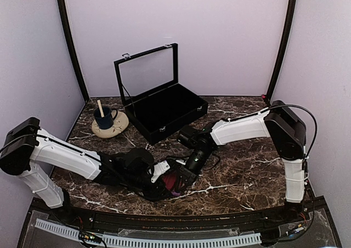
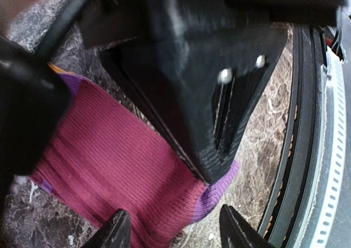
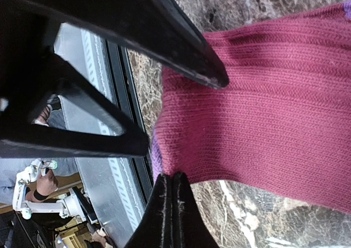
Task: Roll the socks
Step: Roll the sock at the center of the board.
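One magenta sock (image 2: 109,165), two arms converging on it.
It lies flat near the desk's (image 1: 247,165) front edge. The left gripper (image 2: 175,234) reaches low with jaws spread; the right gripper's (image 3: 172,204) jaws are clenched, tips at its edge.

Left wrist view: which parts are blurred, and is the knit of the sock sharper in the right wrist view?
Left wrist view: the right gripper fills much of the frame, soft and blurred near the lens, while the ribs of the magenta sock read fairly well. Right wrist view: the knit is sharper, with single stitches visible.
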`<move>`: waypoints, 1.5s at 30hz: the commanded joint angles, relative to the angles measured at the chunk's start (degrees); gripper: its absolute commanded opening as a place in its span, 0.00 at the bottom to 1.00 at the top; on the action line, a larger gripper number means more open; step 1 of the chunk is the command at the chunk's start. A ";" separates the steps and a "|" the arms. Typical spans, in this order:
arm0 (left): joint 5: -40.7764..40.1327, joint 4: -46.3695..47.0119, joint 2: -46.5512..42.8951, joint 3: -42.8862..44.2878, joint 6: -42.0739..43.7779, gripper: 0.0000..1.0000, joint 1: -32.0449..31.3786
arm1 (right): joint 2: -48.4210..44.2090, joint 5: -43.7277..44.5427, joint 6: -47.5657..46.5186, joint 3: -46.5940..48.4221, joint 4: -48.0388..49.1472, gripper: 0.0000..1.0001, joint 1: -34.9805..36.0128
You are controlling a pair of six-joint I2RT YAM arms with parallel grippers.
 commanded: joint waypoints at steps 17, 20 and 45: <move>2.94 -2.48 4.28 3.96 5.41 0.26 -0.22 | 2.84 -1.71 -0.98 2.56 -1.85 0.00 -1.12; 3.56 -3.08 4.69 4.38 5.70 0.21 -0.22 | 3.12 -1.52 -0.99 2.66 -1.98 0.00 -1.30; 16.28 -9.12 9.45 8.82 3.15 0.00 7.70 | 1.65 1.59 4.07 -2.82 5.40 0.24 -3.89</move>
